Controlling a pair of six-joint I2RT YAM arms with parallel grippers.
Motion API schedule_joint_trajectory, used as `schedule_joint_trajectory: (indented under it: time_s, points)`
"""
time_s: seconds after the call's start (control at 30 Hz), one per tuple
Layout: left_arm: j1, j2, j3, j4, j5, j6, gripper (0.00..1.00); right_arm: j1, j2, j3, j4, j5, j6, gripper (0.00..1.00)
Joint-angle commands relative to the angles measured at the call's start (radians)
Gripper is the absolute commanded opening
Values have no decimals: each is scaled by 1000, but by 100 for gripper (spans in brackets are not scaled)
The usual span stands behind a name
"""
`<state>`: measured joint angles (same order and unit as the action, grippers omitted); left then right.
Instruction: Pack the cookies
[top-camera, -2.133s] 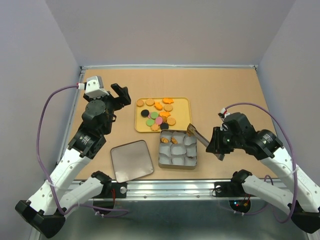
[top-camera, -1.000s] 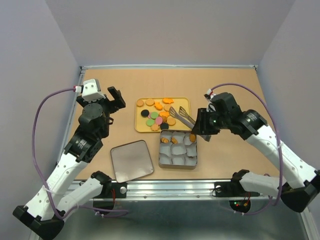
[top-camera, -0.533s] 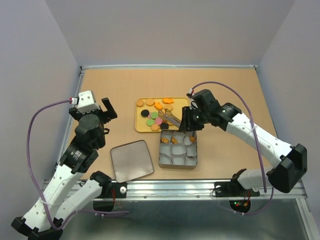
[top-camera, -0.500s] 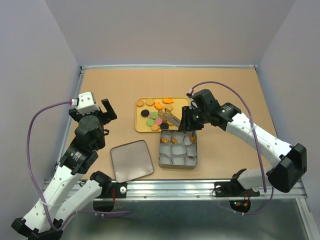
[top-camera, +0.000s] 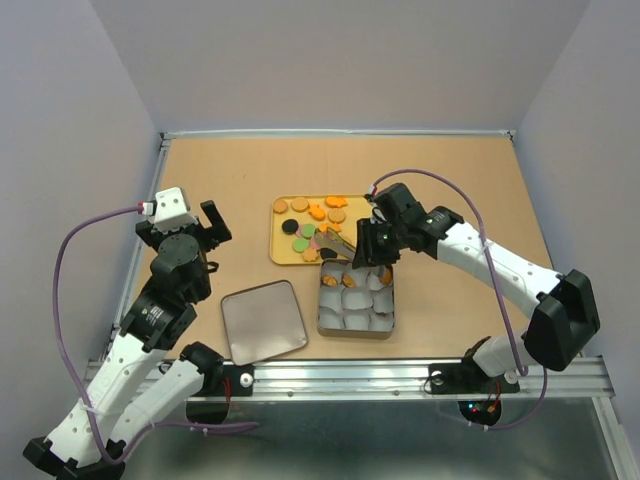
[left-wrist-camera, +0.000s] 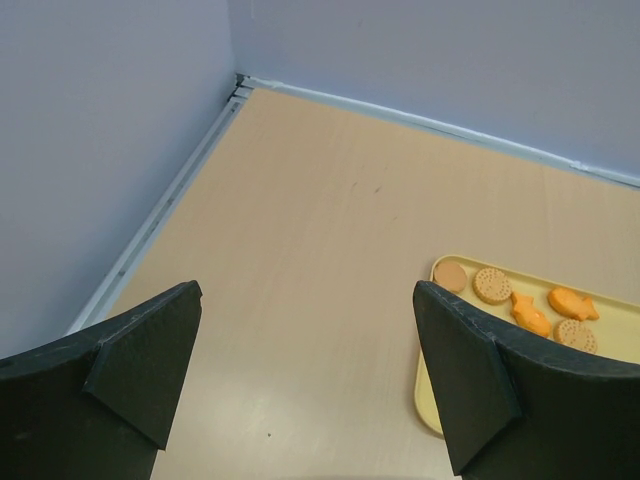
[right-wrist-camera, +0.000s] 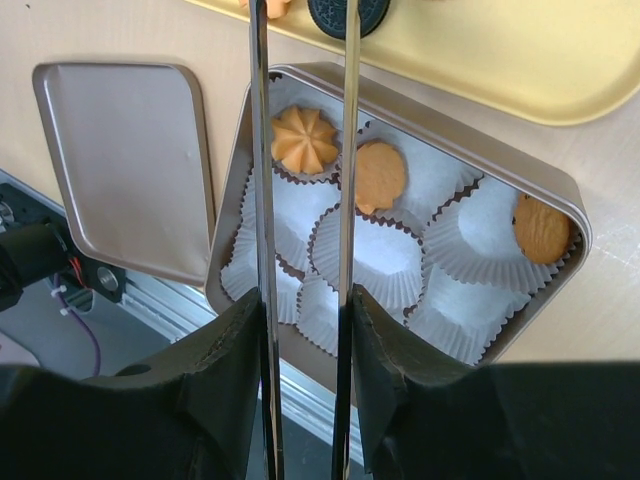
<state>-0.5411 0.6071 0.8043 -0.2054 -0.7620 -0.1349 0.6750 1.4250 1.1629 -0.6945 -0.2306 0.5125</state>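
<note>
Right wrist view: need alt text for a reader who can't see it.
The right tool holds metal tongs whose two blades reach over an open tin of white paper cups, three holding orange-tan cookies. The tin's lid lies beside it; a yellow tray with a black cookie sits beyond.

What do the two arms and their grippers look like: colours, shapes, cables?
Both the left arm and the right arm have white shells and black joints; a purple cable loops along each. A white camera block sits on the left wrist. The gripper fingers are black, flat wedges.
</note>
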Motion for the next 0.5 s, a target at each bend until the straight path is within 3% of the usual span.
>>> schedule_joint_trajectory:
  time_s: [0.0, 0.47]
  points:
    - [7, -18, -10, 57, -26, 17, 99, 12, 14, -12, 61, -24, -23, 42]
    - [6, -32, -17, 64, -26, 24, 99, 24, 71, 17, 64, -36, -37, 36]
